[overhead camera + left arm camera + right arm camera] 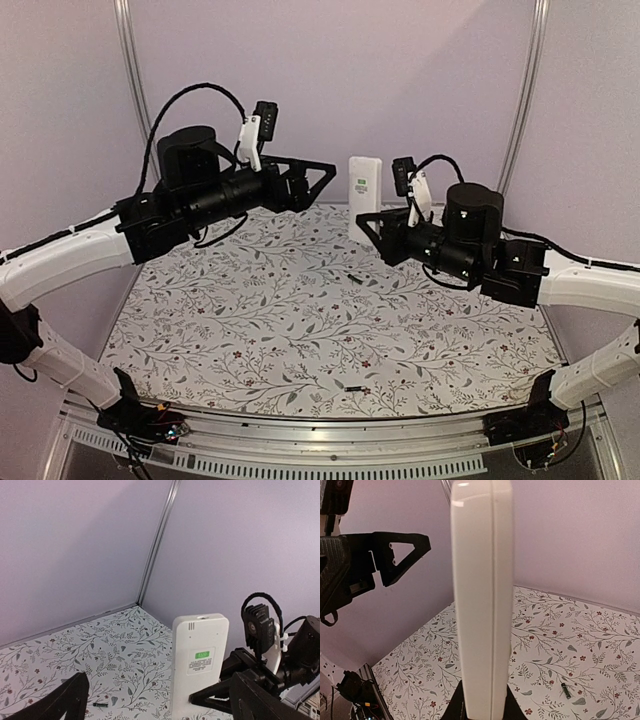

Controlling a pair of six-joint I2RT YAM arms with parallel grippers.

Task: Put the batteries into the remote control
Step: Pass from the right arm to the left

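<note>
Batteries, two tiny thin dark cylinders, both lay loose on the floral-print table cloth (250,330). Near one (357,389) sat close to the front edge, between the arm bases. Far one (353,277) lay mid-table, just in front of the right gripper (372,232) and not touching it.

Right gripper was clamped tight on the bottom end of the slim white rectangular plastic remote control (364,190), holding it upright off the table, green label facing the arms. Left gripper (318,185) hung in the air to the left of the remote, well apart, jaws spread fully wide and holding nothing.

Battery bay: couldn't tell if open; the lower back was hidden behind the gripper.

Likely risks:
- The remote was pinched at one end only, so a push near its top could tip it or slide it in the jaws.
- The batteries are small and round, so a wide-open pinch landing off-centre would probably roll them away.
- The near one could go off the front edge.
</note>
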